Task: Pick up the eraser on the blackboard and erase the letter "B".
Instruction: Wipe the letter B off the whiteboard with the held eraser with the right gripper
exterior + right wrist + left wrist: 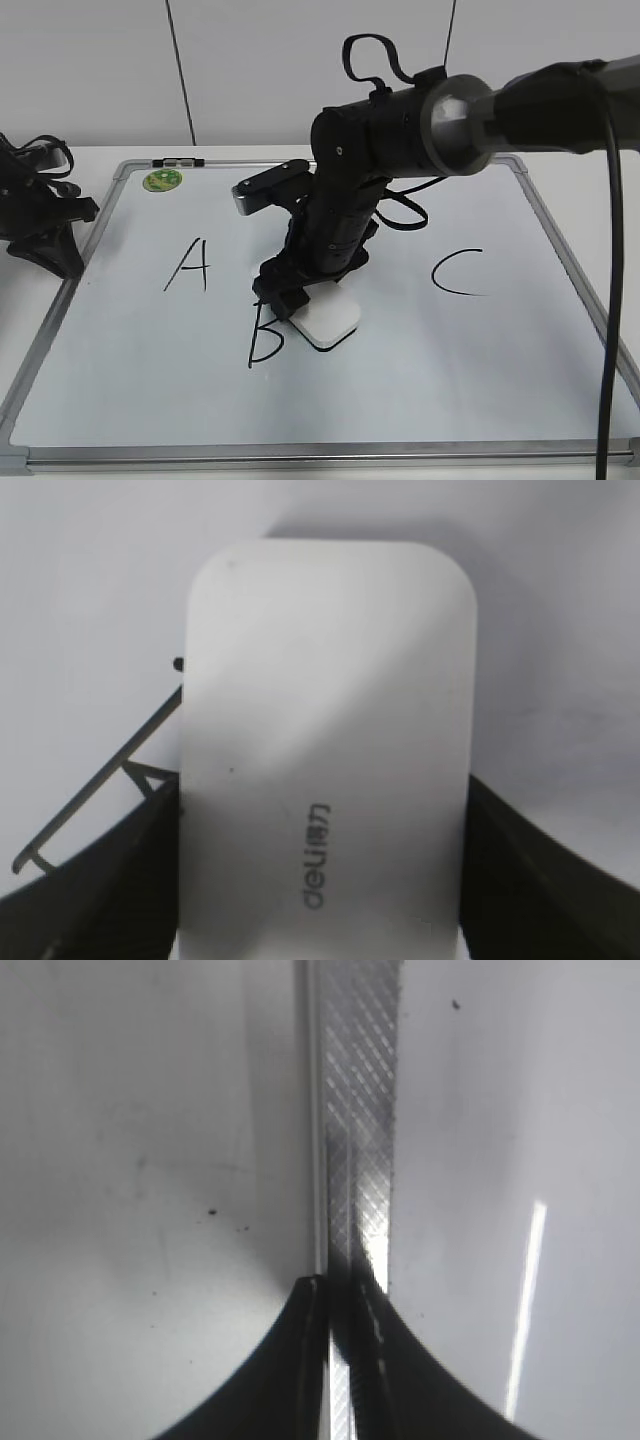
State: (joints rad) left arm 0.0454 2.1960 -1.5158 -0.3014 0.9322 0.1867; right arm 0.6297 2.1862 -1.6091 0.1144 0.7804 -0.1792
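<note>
The eraser [326,320] lies flat on the whiteboard [420,360], just right of the letter "B" [264,338] and touching or nearly touching its upper strokes. In the exterior view its long axis runs from about 10 o'clock, under the arm, to 4 o'clock, where its free rounded corner points toward the near frame. The right gripper [290,300] comes down on the 10 o'clock end, jaws clamped across the eraser's long sides.

The right wrist view gives what the arm hides outside: the eraser [325,750] seen from above, long axis running 6 to 12 o'clock, grey lettering near 6 o'clock, and a dark finger [110,880] pressed to each long edge. A thin black stroke of the letter "B" [100,800] slants at 9 o'clock.

The left gripper [45,230] sits at the board's 9 o'clock edge, partly on the tabletop [580,165]. Its wrist view shows the hatched metal frame [360,1110] running 12 to 6 o'clock, with the jaws drawn together to a narrow slit, holding nothing.
</note>
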